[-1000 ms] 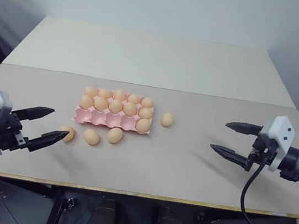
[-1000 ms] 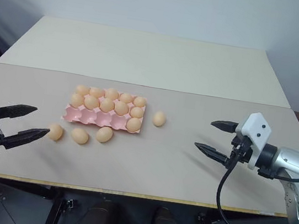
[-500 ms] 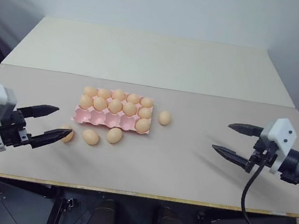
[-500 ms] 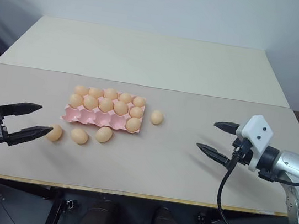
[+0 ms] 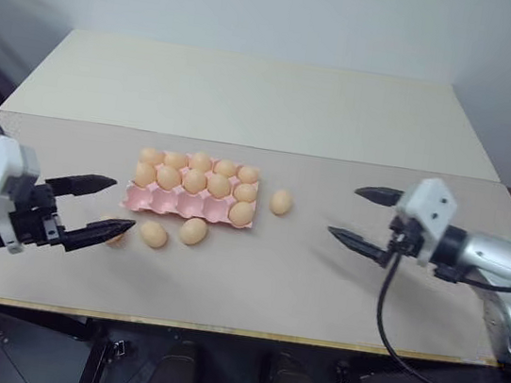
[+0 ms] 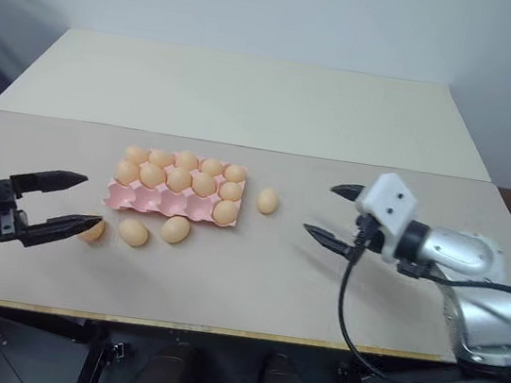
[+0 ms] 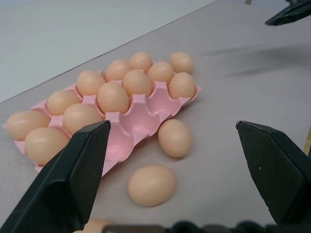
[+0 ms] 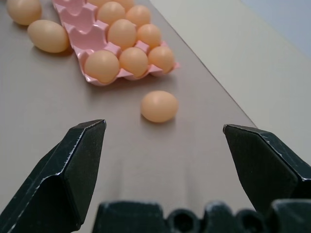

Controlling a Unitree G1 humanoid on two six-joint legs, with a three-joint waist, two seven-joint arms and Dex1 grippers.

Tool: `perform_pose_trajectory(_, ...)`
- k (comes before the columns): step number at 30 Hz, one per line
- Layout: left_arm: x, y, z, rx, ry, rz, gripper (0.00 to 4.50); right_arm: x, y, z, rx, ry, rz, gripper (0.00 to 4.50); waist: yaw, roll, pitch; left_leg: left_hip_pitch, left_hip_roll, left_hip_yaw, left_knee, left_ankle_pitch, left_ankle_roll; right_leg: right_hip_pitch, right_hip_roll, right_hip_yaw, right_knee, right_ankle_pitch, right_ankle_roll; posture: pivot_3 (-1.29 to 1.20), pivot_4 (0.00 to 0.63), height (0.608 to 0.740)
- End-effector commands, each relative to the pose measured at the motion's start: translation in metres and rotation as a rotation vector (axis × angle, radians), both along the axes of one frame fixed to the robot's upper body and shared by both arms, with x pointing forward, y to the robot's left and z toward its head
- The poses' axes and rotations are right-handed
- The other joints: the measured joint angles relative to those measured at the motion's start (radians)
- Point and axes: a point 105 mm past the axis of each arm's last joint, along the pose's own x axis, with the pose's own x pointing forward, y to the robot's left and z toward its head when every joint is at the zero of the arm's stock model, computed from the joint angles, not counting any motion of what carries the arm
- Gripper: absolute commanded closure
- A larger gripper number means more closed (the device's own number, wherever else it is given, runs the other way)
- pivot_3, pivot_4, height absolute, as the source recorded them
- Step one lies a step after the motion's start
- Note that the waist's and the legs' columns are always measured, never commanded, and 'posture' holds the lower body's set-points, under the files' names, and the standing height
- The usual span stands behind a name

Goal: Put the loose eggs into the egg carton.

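In the left eye view, the egg carton [image 5: 195,191] lies a little left of the frame centre on the counter [image 5: 253,277], and its back two rows and the right cup of the front row carry eggs, so four front cups look free. Four loose eggs [image 5: 192,231] remain: three below the carton's front edge and one just beside its right end. The left hand [image 5: 90,205] hovers at the lower left with its fingers wide apart and empty, its lower finger crossing the leftmost egg, probably to take it first. The right hand [image 5: 365,217] is at the right of centre, also spread open and empty, pointing toward the single egg. In the left wrist view, the eggs are smooth, pale orange-tan ovals, and the pink carton has scalloped walls; two loose eggs lie between the open fingers [image 7: 63,184]. In the right wrist view, the single egg [image 8: 159,106] sits in the middle, apart from the carton's corner, framed between the fingers, which suits a straight approach, I think.
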Motion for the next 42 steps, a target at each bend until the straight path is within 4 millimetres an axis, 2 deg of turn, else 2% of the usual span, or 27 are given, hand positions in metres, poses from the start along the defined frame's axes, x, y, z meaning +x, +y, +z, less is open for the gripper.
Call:
perform_pose_trajectory(1, 0.005, -0.006, 0.006, -0.003, -0.028, -0.034, 0.00, 0.021, 0.021, -0.007, -0.039, -0.025, 0.042, 0.02, -0.001, 0.000, 0.000, -0.001, 0.000, 0.000, 0.000, 0.000, 0.000, -0.001, 0.000, 0.000, 0.000, 0.000, 0.000, 0.00, 0.150, 0.740)
perform_pose_trajectory(5, 0.009, -0.010, 0.008, -0.008, -0.036, -0.054, 0.00, 0.047, 0.053, -0.012, -0.022, -0.026, 0.071, 0.02, -0.007, 0.000, 0.000, -0.003, 0.000, 0.000, 0.000, 0.000, 0.000, -0.002, 0.001, 0.001, 0.000, 0.004, 0.005, 0.00, 0.150, 0.740)
perform_pose_trajectory(8, 0.011, -0.010, 0.009, -0.003, -0.046, -0.053, 0.00, 0.060, 0.071, -0.021, -0.034, -0.022, 0.100, 0.02, -0.009, 0.000, 0.000, -0.007, -0.001, 0.000, -0.001, 0.000, 0.000, -0.007, 0.001, 0.002, 0.001, 0.009, -0.001, 0.00, 0.150, 0.740)
perform_pose_trajectory(11, 0.010, -0.010, 0.011, -0.003, -0.053, -0.052, 0.00, 0.070, 0.077, -0.031, -0.042, 0.000, 0.100, 0.02, -0.009, 0.000, 0.000, -0.009, -0.002, 0.001, -0.001, 0.000, 0.000, -0.008, 0.001, 0.002, 0.000, 0.009, -0.001, 0.00, 0.150, 0.740)
perform_pose_trajectory(17, 0.007, -0.010, 0.009, 0.001, -0.055, -0.038, 0.00, 0.092, 0.078, -0.051, -0.062, 0.033, 0.041, 0.02, -0.018, 0.000, 0.000, -0.008, -0.002, 0.001, -0.001, 0.000, 0.000, -0.008, 0.001, 0.003, 0.001, 0.009, -0.001, 0.00, 0.150, 0.740)
perform_pose_trajectory(19, 0.006, -0.009, 0.009, 0.005, -0.057, -0.027, 0.00, 0.096, 0.079, -0.057, -0.061, 0.034, 0.029, 0.41, -0.020, 0.000, 0.000, -0.007, -0.001, 0.001, -0.001, 0.000, 0.000, -0.008, 0.001, 0.004, 0.002, 0.009, -0.001, 0.00, 0.150, 0.740)
perform_pose_trajectory(22, 0.005, -0.006, 0.010, 0.009, -0.060, -0.018, 0.00, 0.094, 0.080, -0.058, -0.038, 0.038, 0.058, 1.20, -0.021, 0.000, 0.000, -0.006, 0.000, 0.002, -0.001, 0.000, 0.000, -0.008, 0.003, 0.005, 0.002, 0.010, -0.001, 0.00, 0.150, 0.740)
perform_pose_trajectory(24, 0.004, -0.005, 0.010, 0.011, -0.060, -0.013, 0.00, 0.091, 0.079, -0.049, 0.004, 0.033, 0.070, 1.77, -0.021, 0.000, 0.000, -0.006, 0.000, 0.002, -0.001, 0.000, 0.000, -0.009, 0.004, 0.005, 0.003, 0.010, -0.001, 0.00, 0.150, 0.740)
perform_pose_trajectory(28, 0.003, -0.002, 0.012, 0.009, -0.068, -0.001, 0.00, 0.076, 0.083, -0.011, 0.073, -0.078, 0.115, 1.84, -0.020, 0.000, 0.000, -0.006, 0.000, 0.003, -0.001, 0.000, 0.000, -0.009, 0.003, 0.007, 0.003, 0.010, -0.001, 0.00, 0.150, 0.740)
perform_pose_trajectory(31, 0.003, 0.004, 0.016, 0.001, -0.076, 0.022, 0.00, 0.053, 0.102, 0.025, 0.122, -0.148, 0.186, 1.84, -0.019, 0.000, 0.000, -0.006, 0.001, 0.004, -0.001, 0.000, 0.000, -0.010, 0.003, 0.008, 0.003, 0.010, -0.001, 0.00, 0.150, 0.740)
perform_pose_trajectory(33, 0.003, 0.008, 0.017, -0.004, -0.078, 0.040, 0.00, 0.041, 0.118, 0.034, 0.133, -0.157, 0.213, 1.84, -0.023, 0.000, 0.000, -0.005, 0.002, 0.004, -0.001, 0.000, 0.000, -0.010, 0.004, 0.009, 0.004, 0.010, -0.001, 0.00, 0.150, 0.740)
perform_pose_trajectory(38, 0.004, 0.017, 0.019, 0.005, -0.082, 0.064, 0.00, 0.022, 0.173, 0.020, 0.119, -0.115, 0.284, 1.84, -0.023, 0.000, 0.000, -0.002, 0.011, 0.008, -0.001, 0.000, 0.000, -0.010, 0.014, 0.012, 0.003, 0.009, 0.000, 0.00, 0.150, 0.740)
perform_pose_trajectory(42, 0.004, 0.014, 0.020, 0.003, -0.085, 0.054, 0.00, 0.023, 0.203, -0.004, 0.068, -0.067, 0.278, 1.84, -0.022, 0.000, 0.000, -0.001, 0.014, 0.009, -0.001, 0.001, -0.001, -0.012, 0.017, 0.012, 0.005, 0.010, -0.003, 0.00, 0.150, 0.740)
